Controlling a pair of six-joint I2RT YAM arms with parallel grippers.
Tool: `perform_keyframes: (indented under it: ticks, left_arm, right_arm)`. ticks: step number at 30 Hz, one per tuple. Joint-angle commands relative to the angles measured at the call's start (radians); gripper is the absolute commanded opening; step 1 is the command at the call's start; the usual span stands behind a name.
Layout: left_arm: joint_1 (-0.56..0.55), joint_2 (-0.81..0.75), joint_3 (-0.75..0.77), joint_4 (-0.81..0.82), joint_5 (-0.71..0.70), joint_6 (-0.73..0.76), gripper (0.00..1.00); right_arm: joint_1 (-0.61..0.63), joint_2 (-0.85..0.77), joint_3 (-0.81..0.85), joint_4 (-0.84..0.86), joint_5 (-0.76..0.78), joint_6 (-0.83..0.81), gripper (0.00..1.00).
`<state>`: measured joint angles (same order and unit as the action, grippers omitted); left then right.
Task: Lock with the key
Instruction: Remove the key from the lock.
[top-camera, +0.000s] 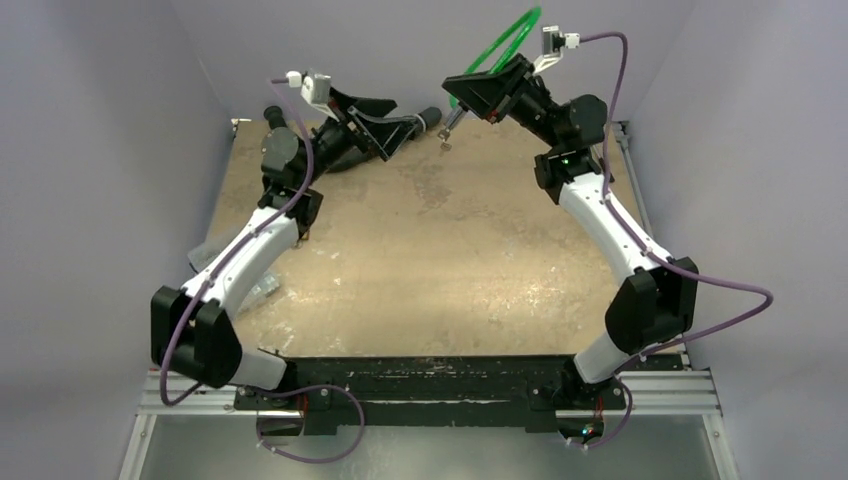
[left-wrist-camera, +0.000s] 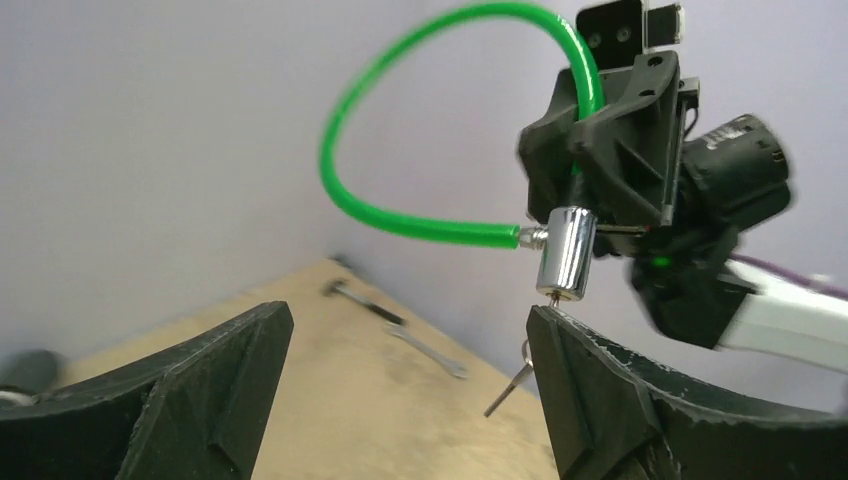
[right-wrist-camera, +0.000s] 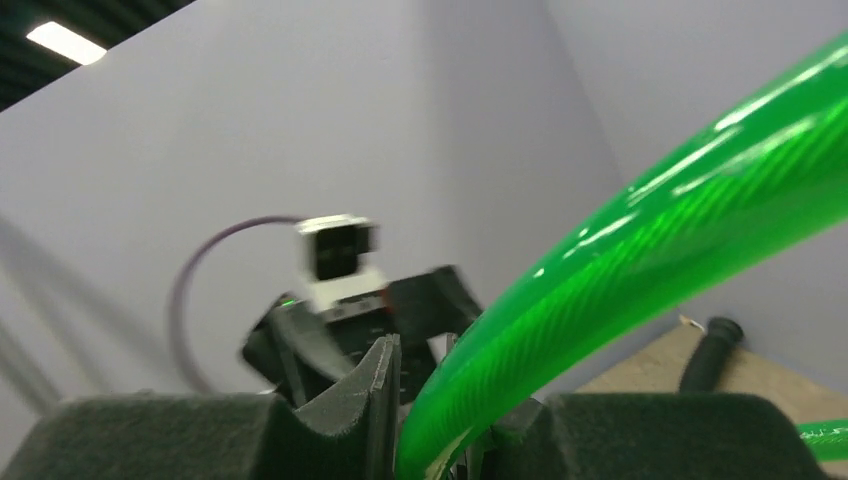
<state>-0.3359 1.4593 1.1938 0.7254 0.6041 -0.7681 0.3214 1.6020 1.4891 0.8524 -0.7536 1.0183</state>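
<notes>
The lock (left-wrist-camera: 566, 252) hangs in the upper right of the left wrist view. It has a smooth chrome barrel on a springy green cable (left-wrist-camera: 400, 215), and the right gripper (left-wrist-camera: 578, 185) is clamped on that cable just above the barrel. The left gripper (left-wrist-camera: 408, 320) stands with its fingers spread wide, holding nothing. The key (left-wrist-camera: 512, 385) shows just under the barrel at lower right, tilted, with its ringed head uppermost. It is partly cut off by the left gripper's near finger. I judge the key to be light, stiff and slick, so it is best pinched flat by the head, leaving the blade free. The barrel looks slippery and the cable likely to flex, so a hold close to the barrel seems steadiest. The key hangs from the barrel in the air, clear of the table (top-camera: 430, 260). From above it is a mere speck, and the right wrist view shows the cable sharply across its right part.
</notes>
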Motion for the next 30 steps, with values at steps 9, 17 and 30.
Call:
perform_keyframes:
  ticks: [9, 17, 30]
  left_arm:
    - [-0.383, -0.146, -0.058, -0.182, -0.574, 1.029, 0.76]
    - [-0.452, -0.088, -0.058, -0.203, -0.601, 1.154, 0.65]
    - [-0.451, -0.051, -0.086, -0.245, -0.575, 1.163, 0.46]
  right_arm:
    - [0.043, -0.13, 0.035, -0.652, 0.513, -0.204, 0.0]
    - [0.067, -0.16, 0.036, -0.753, 0.599, -0.212, 0.0]
    - [0.07, -0.178, 0.017, -0.757, 0.605, -0.172, 0.0]
